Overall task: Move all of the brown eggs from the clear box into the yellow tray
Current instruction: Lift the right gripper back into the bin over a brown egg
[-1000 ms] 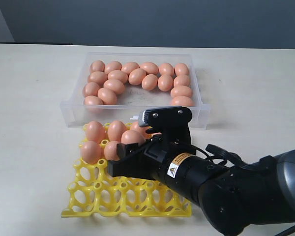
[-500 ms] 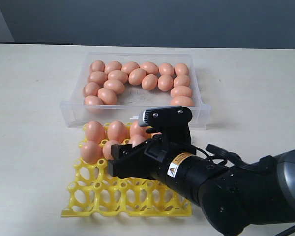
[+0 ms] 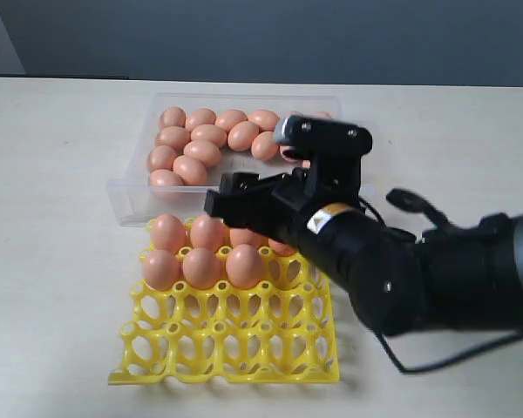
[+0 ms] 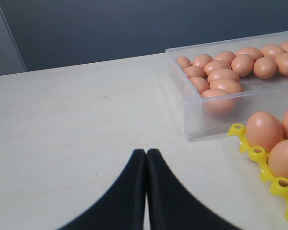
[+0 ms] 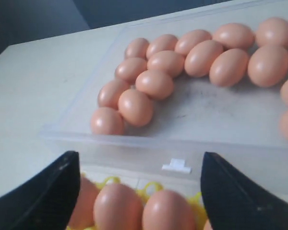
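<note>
Fetch step: black right gripper (image 5: 138,160) empty, jaws wide apart, by yellow plastic lattice tray (image 3: 227,348); next reach into clear plastic box (image 3: 126,200), grasp brown oval egg (image 5: 136,106).

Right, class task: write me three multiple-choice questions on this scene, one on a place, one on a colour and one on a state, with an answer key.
1. In the exterior view, where is the tray relative to the clear box?
A. Inside it
B. In front of it, nearer the camera
C. Behind it

2. What colour is the tray?
A. Blue
B. White
C. Yellow

3. What state is the right end effector in?
A. Open and empty
B. Shut on an egg
C. Shut on the box wall

Key:
1 B, the tray lies just below the box's near wall in that view.
2 C, its lattice is bright yellow.
3 A, its fingers stand wide apart with nothing gripped between them.
</note>
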{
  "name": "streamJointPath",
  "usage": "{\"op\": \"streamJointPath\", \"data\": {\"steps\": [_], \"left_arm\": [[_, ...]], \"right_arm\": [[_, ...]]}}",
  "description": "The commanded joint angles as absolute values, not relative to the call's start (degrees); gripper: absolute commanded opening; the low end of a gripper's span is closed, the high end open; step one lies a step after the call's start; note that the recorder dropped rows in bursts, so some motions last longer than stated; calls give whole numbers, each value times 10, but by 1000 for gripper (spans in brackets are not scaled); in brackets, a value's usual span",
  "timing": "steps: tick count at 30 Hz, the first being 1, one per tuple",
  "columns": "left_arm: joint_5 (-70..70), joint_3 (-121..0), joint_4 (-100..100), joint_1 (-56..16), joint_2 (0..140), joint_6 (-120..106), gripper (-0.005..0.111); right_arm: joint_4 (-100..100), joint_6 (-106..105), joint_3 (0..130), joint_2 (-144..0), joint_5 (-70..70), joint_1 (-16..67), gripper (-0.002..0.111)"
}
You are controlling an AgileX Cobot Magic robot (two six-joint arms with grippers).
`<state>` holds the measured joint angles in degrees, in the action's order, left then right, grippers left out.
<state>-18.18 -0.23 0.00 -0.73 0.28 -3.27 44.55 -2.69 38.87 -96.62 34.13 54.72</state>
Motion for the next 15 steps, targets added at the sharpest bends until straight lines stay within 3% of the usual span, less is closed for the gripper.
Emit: {"op": "streamJointPath", "data": {"steps": [1, 8, 15], "left_arm": [[-176, 0, 0, -5, 0, -32, 0], [-176, 0, 0, -5, 0, -32, 0], [-176, 0, 0, -5, 0, -32, 0]], "right_arm": [[471, -149, 474, -963, 193, 457, 61], [466, -185, 658, -1012, -19, 321, 66], [440, -181, 814, -1124, -153, 280, 66]]}}
